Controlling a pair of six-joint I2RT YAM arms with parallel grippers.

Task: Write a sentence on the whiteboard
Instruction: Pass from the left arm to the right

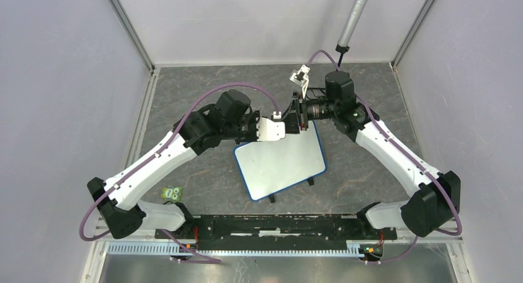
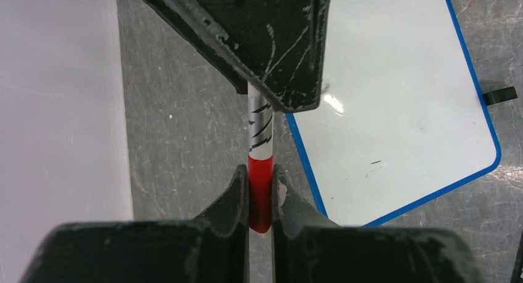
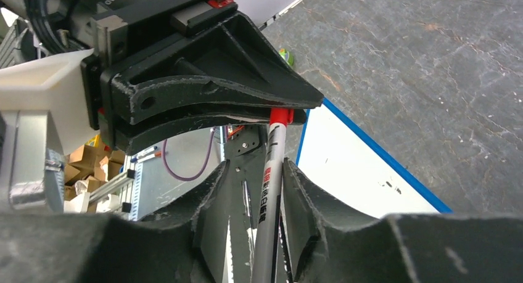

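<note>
The whiteboard [image 1: 280, 163] lies flat mid-table, with a blue rim and a white face. No red sentence shows on it, only a few small dark specks. Both grippers meet in the air over its far edge. My left gripper [image 2: 260, 190] is shut on the red cap [image 2: 260, 196] of a silver marker [image 2: 259, 126]. My right gripper [image 3: 256, 172] faces it and is closing on the marker's barrel [image 3: 269, 196], which runs lengthwise between its fingers. The board also shows in the left wrist view [image 2: 395, 110] and the right wrist view [image 3: 351, 172].
A small green object [image 1: 173, 193] lies by the left arm near the front edge. A grey pole [image 1: 354, 18] hangs at the back right. White walls close in the table on three sides. The board's black feet [image 1: 310, 182] stick out at its near edge.
</note>
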